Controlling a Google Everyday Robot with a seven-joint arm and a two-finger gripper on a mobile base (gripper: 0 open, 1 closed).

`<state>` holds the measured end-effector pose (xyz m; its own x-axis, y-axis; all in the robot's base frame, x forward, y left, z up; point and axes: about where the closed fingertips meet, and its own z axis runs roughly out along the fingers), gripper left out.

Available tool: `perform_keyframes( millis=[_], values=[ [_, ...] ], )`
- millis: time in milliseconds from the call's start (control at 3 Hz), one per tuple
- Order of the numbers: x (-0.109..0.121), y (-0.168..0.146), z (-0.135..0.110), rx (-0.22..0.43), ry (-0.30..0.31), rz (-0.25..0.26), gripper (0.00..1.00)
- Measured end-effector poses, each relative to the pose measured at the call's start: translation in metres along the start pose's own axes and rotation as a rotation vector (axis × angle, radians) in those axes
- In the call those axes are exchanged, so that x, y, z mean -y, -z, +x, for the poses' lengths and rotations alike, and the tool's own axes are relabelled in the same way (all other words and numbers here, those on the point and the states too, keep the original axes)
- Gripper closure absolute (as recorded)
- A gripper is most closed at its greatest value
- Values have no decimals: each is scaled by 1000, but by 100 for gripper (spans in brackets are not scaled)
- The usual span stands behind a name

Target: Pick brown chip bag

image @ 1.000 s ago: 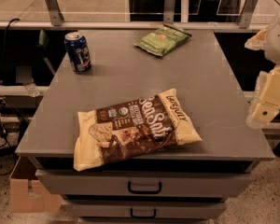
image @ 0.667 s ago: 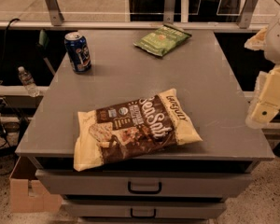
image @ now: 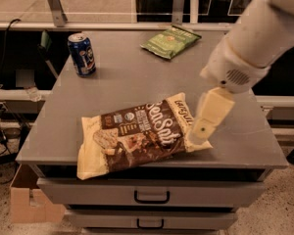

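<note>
The gripper hangs tilted over the right-hand end of the brown chip bag, its tip at or just above the cream-yellow seam there. Whether it is spread or closed does not show from this side, and I see no sign that it holds the bag.

The bag lies flat near the front edge of the tabletop, slanted, and its left corner seems to poke past the edge. For a sound pick, I would take it at the flat sealed end or across a puffed fold, coming down gently so the slippery foil does not slide forward off the edge. A pinch that catches only a sliver of the seam could let it slip on the lift, so a deeper bite looks wiser.

The pale arm reaches in from the upper right. A blue can stands upright at the back left, well apart from the bag, and a small green chip bag lies at the back. Neither is in the way.

Under the grey tabletop are drawers with dark handles. A cardboard box sits on the floor at the left, and cables hang beside it.
</note>
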<state>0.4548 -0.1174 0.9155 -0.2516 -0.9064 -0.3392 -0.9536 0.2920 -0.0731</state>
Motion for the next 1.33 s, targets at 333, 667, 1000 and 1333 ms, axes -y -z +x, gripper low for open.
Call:
perform_keyframes(
  millis=[333, 667, 1000, 1333],
  values=[
    [-6, -35, -31, 47, -24, -61, 0],
    [-8, -61, -37, 59, -71, -79, 18],
    [-6, -75, -32, 67, -116, -80, 40],
    [-1, -77, -31, 84, -143, -71, 64]
  ],
)
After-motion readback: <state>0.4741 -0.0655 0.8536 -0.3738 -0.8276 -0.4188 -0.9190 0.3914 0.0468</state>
